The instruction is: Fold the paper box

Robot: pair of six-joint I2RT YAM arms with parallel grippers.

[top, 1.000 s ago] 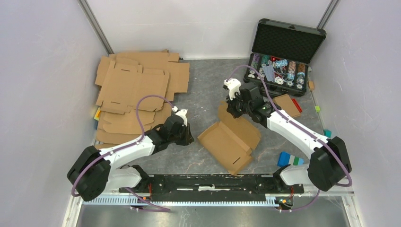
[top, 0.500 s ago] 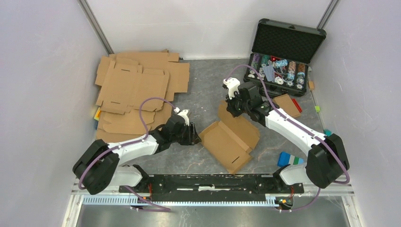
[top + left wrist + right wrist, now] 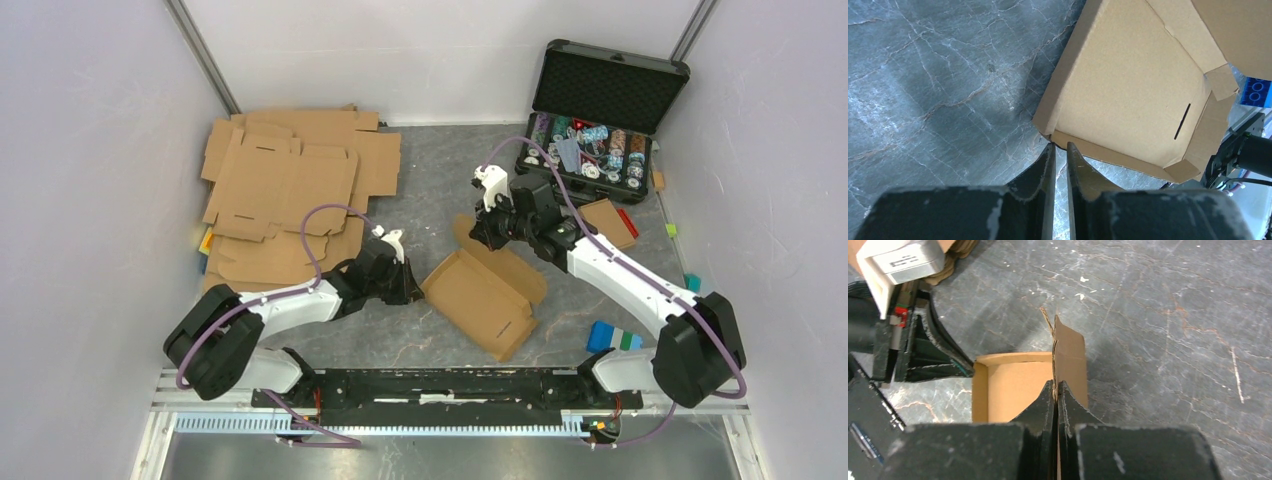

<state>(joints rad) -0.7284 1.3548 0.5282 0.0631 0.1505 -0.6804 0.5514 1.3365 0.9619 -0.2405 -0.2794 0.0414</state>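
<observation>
The paper box (image 3: 485,292) lies half folded in the middle of the table, brown cardboard with low raised walls and a slot. In the left wrist view its near corner and inner panel (image 3: 1128,90) show. My left gripper (image 3: 412,290) is at the box's left corner. Its jaws (image 3: 1058,145) are nearly closed and empty, with the tips against that corner. My right gripper (image 3: 482,236) is shut on the box's far upright flap (image 3: 1070,352), the cardboard edge pinched between the fingers (image 3: 1056,385). The box's inner panel (image 3: 1013,385) lies to the left of it.
A stack of flat cardboard blanks (image 3: 285,190) fills the back left. An open black case of poker chips (image 3: 600,120) stands at the back right, with a small cardboard piece (image 3: 608,222) in front of it. A blue block (image 3: 612,335) lies at the near right.
My left gripper has moved right, up to the box's left corner. My right gripper has kept hold of the flap, and the box has shifted slightly.
</observation>
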